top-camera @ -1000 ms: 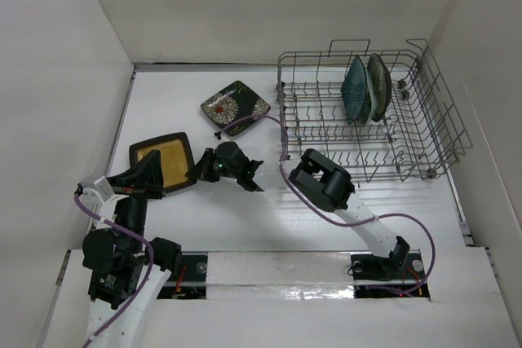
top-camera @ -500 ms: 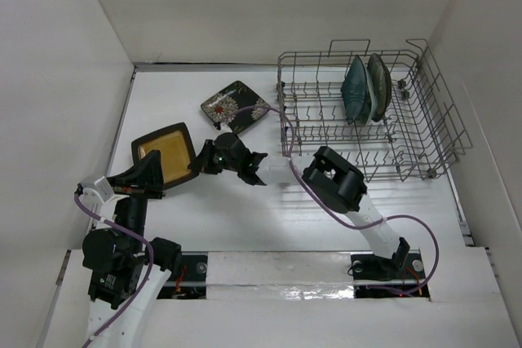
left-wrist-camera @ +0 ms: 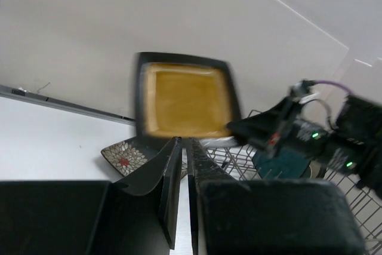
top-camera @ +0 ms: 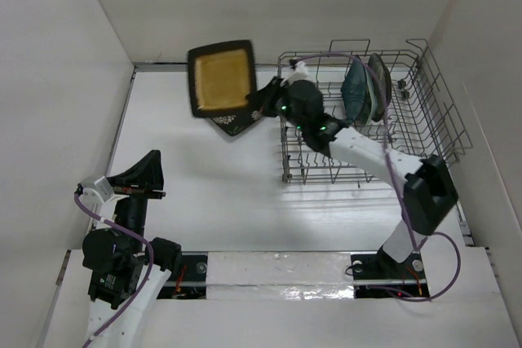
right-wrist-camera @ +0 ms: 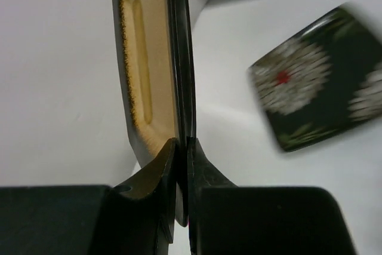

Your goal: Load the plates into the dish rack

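Note:
My right gripper (top-camera: pixel 263 100) is shut on the rim of the black square plate with the yellow centre (top-camera: pixel 220 77) and holds it upright in the air left of the dish rack (top-camera: pixel 424 132). The right wrist view shows that plate (right-wrist-camera: pixel 143 70) edge-on between my fingers. The black plate with white flowers (top-camera: pixel 232 124) lies flat on the table, partly hidden under the held plate; it also shows in the right wrist view (right-wrist-camera: pixel 325 91). A dark teal plate (top-camera: pixel 356 91) and a pale plate (top-camera: pixel 378 87) stand in the rack's far part. My left gripper (left-wrist-camera: pixel 184 147) is shut and empty, raised at the near left.
White walls close in the table on the left, back and right. The right arm (top-camera: pixel 375 156) stretches across the rack from its near right corner to its left side. The left arm's base (top-camera: pixel 122 258) sits at the near left edge.
My right gripper has lifted the yellow-centred plate off the table at the left and swung it up and right towards the rack. The left arm has not moved.

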Robot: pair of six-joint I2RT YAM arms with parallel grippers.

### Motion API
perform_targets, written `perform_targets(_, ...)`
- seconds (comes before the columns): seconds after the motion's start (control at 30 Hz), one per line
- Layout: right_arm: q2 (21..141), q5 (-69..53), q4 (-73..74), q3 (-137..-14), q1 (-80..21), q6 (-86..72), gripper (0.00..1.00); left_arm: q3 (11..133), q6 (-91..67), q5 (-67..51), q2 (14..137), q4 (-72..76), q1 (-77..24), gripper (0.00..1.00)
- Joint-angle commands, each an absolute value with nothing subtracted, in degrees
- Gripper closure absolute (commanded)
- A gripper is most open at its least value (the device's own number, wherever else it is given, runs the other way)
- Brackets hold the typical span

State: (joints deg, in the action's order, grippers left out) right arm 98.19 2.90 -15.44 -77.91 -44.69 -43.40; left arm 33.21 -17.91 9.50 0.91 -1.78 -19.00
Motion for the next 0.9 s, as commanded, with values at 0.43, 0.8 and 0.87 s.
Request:
perform_targets(0.43, 74.53, 26.88, 13.52, -85.95, -19.69, -13.56, 1.0, 33.75, -17.84, 9.32, -6.59, 0.62, -19.34, 0.93)
perform_targets(0.8, 82.26, 34.01, 24.07, -97.37, -18.54, -4.05, 1.0, 33.75, -18.02, 9.14, -5.54, 0.53, -19.34, 0.93)
perform_targets(0.87, 84.27, 34.8, 25.74, -98.69, -18.54, -2.9, 1.0, 33.75, -18.02, 9.14, -5.36, 0.53, -19.34, 0.93)
